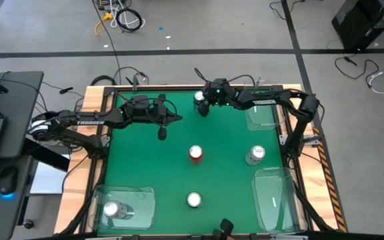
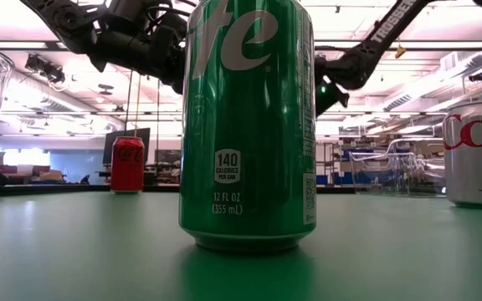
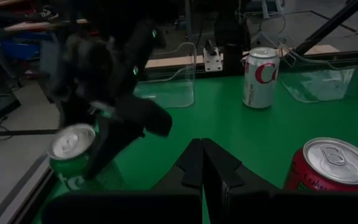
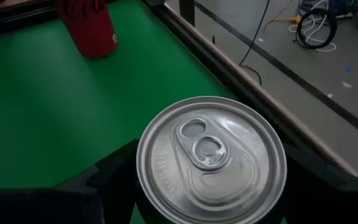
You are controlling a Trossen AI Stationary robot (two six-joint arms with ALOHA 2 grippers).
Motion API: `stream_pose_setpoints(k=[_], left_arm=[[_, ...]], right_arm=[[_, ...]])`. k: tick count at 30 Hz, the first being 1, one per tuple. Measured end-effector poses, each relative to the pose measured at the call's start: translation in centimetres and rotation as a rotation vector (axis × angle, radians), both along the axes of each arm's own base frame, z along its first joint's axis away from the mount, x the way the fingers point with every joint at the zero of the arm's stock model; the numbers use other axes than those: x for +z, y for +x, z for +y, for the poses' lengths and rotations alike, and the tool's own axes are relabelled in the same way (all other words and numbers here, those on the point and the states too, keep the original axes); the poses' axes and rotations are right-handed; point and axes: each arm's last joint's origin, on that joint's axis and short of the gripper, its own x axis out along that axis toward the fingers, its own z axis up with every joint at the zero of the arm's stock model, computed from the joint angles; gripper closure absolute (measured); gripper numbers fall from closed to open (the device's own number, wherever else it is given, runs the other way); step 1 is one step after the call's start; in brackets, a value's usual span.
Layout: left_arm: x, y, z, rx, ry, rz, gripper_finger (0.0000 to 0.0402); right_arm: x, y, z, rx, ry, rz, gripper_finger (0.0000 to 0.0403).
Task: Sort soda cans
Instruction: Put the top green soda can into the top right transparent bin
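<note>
Looming nearest the low camera, a green can (image 2: pixel 249 125) is standing at the near middle. Leftward, a silver can (image 1: pixel 112 210) is sitting in the near-left bin (image 1: pixel 142 200). Left gripper (image 1: pixel 175 119) is hovering closed and empty. Right gripper (image 1: pixel 202 105) is gripping another green can (image 4: pixel 211 168) at the far edge.

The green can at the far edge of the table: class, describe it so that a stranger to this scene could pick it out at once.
Start from the green table and go to its far edge, near the middle. There the right claw grips a green can, fingers on either side. Every other can stands free of the claws, and the second green can stands at the near edge.
</note>
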Motion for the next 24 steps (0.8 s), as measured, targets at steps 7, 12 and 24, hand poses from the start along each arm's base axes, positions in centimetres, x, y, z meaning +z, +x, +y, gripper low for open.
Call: stream_pose_setpoints(k=[7,12,24], left_arm=[[0.0,0.0,0.0,0.003,0.026,-0.001,0.0400],[0.0,0.0,0.1,0.005,0.027,0.000,0.0400],[0.0,0.0,0.1,0.007,0.024,0.001,0.0400]], right_arm=[[7.6,-1.9,1.8,-0.067,-0.099,0.029,0.0109],[12.0,-6.3,4.8,-0.231,-0.174,0.080,0.0109],[7.3,-16.5,7.9,-0.705,-0.122,0.065,0.0109]])
